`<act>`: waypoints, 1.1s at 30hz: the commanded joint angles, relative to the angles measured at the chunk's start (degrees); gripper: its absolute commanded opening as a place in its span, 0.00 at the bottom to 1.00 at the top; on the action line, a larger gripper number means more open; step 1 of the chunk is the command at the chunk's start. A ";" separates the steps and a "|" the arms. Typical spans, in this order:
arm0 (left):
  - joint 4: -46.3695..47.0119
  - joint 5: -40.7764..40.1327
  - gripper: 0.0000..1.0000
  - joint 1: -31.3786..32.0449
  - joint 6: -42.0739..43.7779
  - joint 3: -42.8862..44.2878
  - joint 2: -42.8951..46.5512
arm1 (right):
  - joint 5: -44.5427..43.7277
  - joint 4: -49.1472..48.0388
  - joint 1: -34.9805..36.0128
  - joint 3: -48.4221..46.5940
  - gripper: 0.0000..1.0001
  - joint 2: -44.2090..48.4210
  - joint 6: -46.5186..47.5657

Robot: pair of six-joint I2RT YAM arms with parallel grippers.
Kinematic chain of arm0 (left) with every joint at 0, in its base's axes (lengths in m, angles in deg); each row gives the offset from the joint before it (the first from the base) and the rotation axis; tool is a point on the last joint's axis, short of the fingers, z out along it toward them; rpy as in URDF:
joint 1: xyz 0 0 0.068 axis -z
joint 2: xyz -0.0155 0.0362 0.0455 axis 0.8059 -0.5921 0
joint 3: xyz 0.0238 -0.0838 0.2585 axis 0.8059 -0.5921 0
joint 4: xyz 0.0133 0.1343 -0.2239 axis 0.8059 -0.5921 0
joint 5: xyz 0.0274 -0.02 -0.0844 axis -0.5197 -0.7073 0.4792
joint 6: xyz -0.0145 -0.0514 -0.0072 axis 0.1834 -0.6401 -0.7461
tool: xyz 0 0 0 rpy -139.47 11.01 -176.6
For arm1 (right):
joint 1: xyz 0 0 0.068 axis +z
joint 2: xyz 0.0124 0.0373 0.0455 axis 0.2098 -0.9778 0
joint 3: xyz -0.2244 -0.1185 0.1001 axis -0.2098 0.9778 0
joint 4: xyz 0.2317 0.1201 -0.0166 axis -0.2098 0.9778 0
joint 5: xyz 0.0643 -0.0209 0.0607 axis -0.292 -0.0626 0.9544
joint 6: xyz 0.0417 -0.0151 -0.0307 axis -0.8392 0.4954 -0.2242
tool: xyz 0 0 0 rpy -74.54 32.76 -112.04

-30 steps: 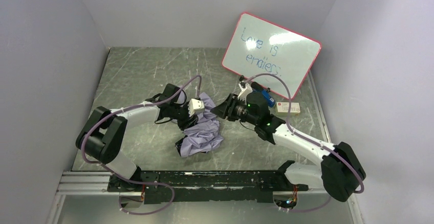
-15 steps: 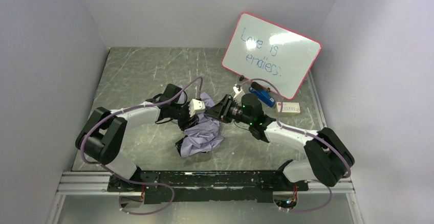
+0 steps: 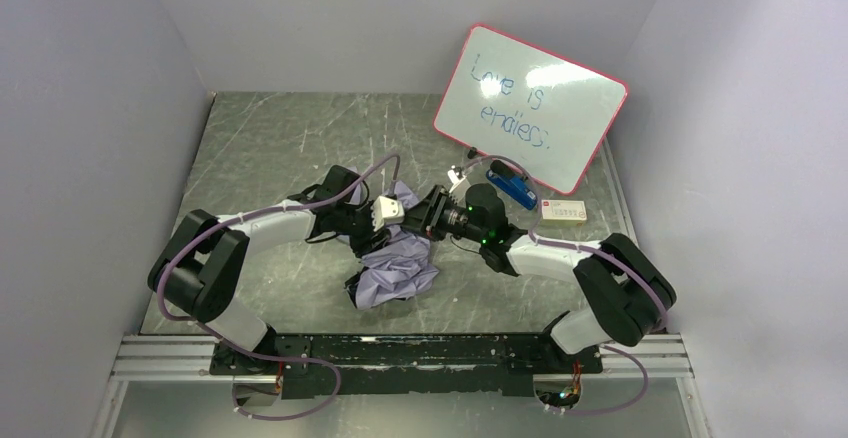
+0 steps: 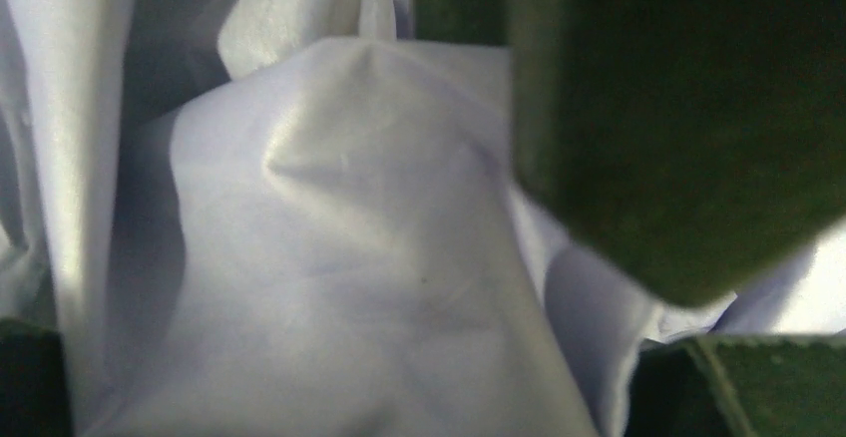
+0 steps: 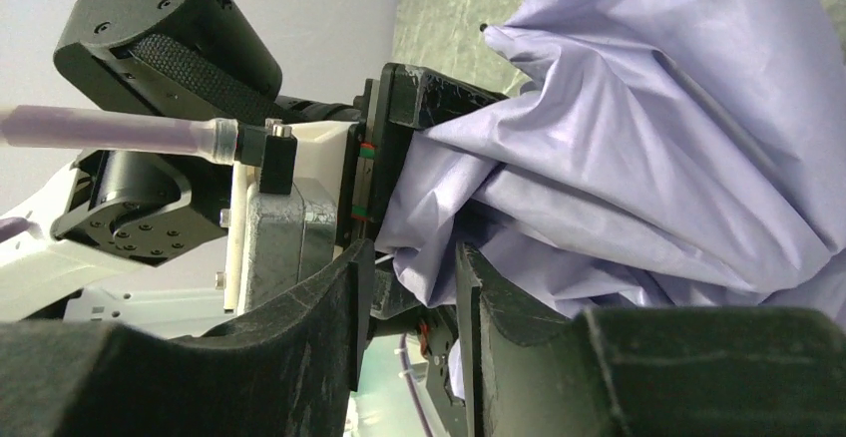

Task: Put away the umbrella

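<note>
A: While the left gripper (image 3: pixel 390 211) is burying its fingers in the umbrella (image 3: pixel 398 263), is it actually gripping?

B: No, it's opening. The umbrella is lying crumpled on the table (image 3: pixel 280 148) between both arms. The right gripper (image 5: pixel 411 277) is keeping its jaws narrowly apart at the fabric's edge, pinching nothing. By the look of it, folding and stowing are both waiting.
</note>
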 commanded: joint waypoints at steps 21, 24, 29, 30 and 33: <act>-0.29 -1.35 0.58 1.76 1.02 0.05 0.10 | 1.65 3.97 0.96 1.86 0.08 3.24 9.29; -0.57 -1.51 0.58 1.78 1.00 0.25 -0.16 | 1.06 7.74 1.01 3.52 0.01 6.31 12.06; -0.51 -1.53 0.58 1.78 1.02 0.25 -0.20 | -0.58 12.96 0.98 6.01 0.00 9.41 15.48; -0.57 -1.53 0.58 1.78 1.02 0.25 -0.26 | -0.73 14.16 0.95 6.19 0.00 9.81 16.27; -0.60 -1.62 0.58 1.78 0.93 0.34 -0.33 | -0.76 18.04 0.91 6.59 0.00 10.95 18.80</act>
